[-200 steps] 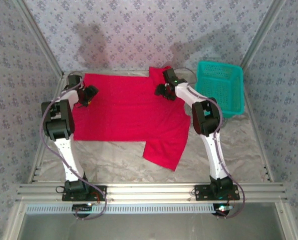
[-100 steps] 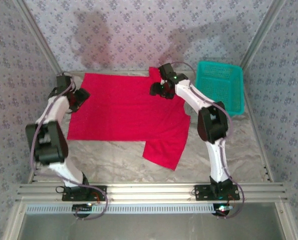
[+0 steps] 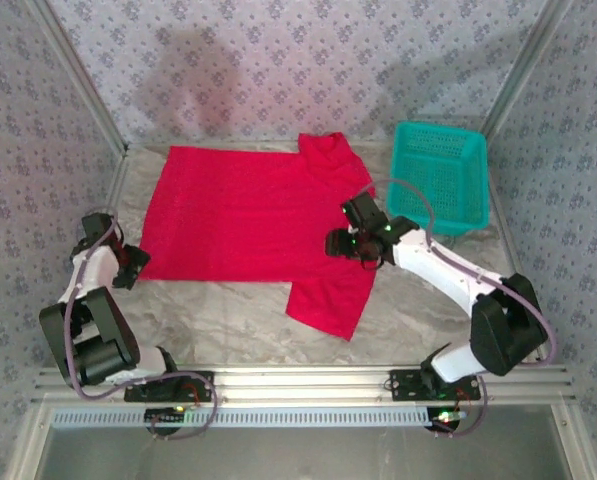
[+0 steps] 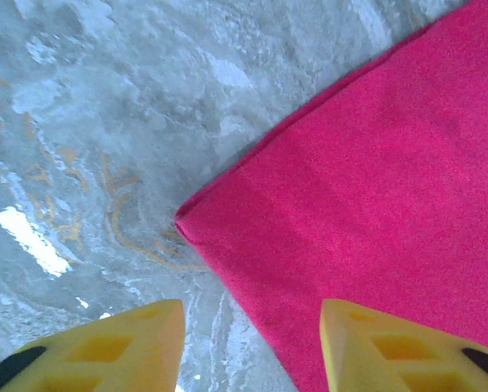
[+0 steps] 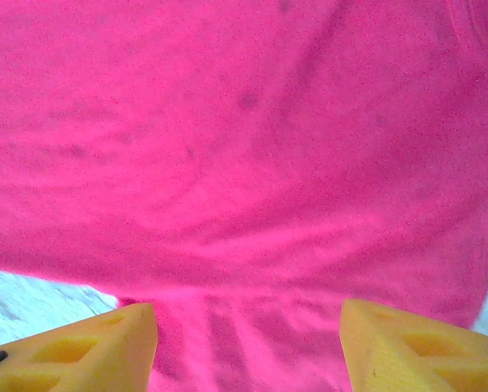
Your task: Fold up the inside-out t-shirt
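Red t-shirt (image 3: 248, 215) spread flat on table (image 3: 228, 320); left fingers (image 4: 105, 343) apart by its near-left corner, right fingers (image 5: 80, 347) apart over the cloth.

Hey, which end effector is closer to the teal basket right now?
Right. The right end effector hovers over the t-shirt, just left of the basket; the left end effector is at the t-shirt's near-left corner, across the table.

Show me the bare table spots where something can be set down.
Bare table runs from the t-shirt to the arm bases, left of its near sleeve. A smaller patch lies between that sleeve and the right arm. Crowded: the basket corner.
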You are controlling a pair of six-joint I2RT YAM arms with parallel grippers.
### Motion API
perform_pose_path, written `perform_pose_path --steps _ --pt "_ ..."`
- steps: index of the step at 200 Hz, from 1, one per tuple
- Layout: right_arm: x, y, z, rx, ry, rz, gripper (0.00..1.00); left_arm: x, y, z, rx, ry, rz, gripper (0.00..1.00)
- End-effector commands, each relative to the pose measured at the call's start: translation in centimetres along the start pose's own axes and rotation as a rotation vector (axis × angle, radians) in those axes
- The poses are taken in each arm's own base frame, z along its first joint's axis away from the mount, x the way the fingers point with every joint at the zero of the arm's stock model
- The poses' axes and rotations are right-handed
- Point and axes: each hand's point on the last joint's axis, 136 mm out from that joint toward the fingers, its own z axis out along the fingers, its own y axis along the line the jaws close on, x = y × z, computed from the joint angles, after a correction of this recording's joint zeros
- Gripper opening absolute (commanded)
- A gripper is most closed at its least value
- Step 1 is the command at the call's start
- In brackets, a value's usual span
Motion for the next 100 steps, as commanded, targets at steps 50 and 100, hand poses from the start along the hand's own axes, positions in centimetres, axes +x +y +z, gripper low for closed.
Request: perform_pose_path --steps 50,100 --pt "0.7 -2.0 -2.8 0.033 -0.056 0.065 0.62 0.8 1.0 3.8 -0.032 0.052 -0.039 0.38" --pt "7.6 -1.7 -2.2 0.005 0.103 0.061 0.53 0.4 0.4 3.6 -0.010 0.040 -0.045 0.09"
